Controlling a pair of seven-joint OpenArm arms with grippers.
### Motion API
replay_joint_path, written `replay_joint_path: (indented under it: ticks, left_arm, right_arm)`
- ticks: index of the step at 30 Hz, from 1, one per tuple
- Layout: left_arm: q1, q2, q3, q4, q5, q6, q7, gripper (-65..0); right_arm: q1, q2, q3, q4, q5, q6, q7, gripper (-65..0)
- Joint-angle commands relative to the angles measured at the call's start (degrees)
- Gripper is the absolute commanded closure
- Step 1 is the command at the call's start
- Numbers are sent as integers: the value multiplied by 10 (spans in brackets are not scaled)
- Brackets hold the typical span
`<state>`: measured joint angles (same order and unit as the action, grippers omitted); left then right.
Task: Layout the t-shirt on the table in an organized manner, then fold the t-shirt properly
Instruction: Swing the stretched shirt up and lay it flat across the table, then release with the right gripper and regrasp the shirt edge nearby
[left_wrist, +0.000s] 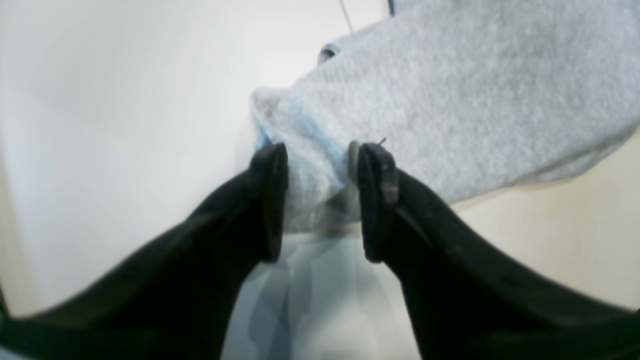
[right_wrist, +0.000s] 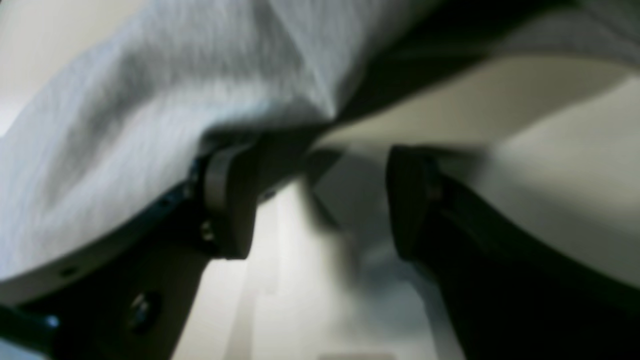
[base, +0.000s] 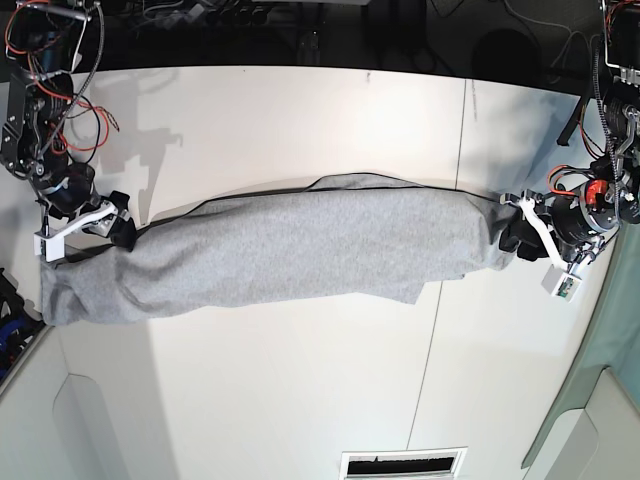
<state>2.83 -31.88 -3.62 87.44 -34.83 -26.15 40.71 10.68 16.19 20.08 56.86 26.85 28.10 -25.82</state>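
The t-shirt (base: 290, 250) lies stretched in a long grey band across the middle of the table (base: 300, 390), crossing the thin dark seam line (base: 445, 230) that runs over the tabletop. Grey fabric is all that faces up.

At the shirt's end nearest that seam sits the left gripper (left_wrist: 317, 197). Its wrist view shows the black fingers (left_wrist: 270, 200) parted with a bunched corner of grey cloth lying between them, right against the pads; the jaws stand apart, and whether they squeeze the cloth I cannot tell.

At the shirt's far end from the seam is the right gripper (right_wrist: 320, 200). Its jaws are spread wide, with bare table visible in the gap. The shirt drapes over one finger (right_wrist: 227, 200) and rises above it, while the other finger stands free of the fabric, so nothing is pinched there.
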Motion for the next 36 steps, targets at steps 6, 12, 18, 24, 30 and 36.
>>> replay_joint_path:
  ticks: [6,12,18,24,30,36]
  left_arm:
    - [-7,-10,-6,10,-5,0,-7,-262]
    - [-7,-10,-6,10,4,-1,-8,-262]
    - [-8,-10,-6,10,13,-1,-8,-262]
    - [-6,-10,-6,10,16,-1,-6,-262]
    - [4,-10,-6,10,16,-2,-6,-262]
    - [10,-10,-6,10,16,-2,-6,-262]
  right_arm:
    - [43,8,0,-16,3,20,29,-87]
    - [50,7,0,38,47,28,28,0]
    - [61,-8,-1,157,47,28,3,0]
    - [144,-44,-61,187,9,25,1,0]
    - [235,-86,-212,134,-94,3,1,0]
    - [308,-135,-349,-43,-132,-1,16,-215]
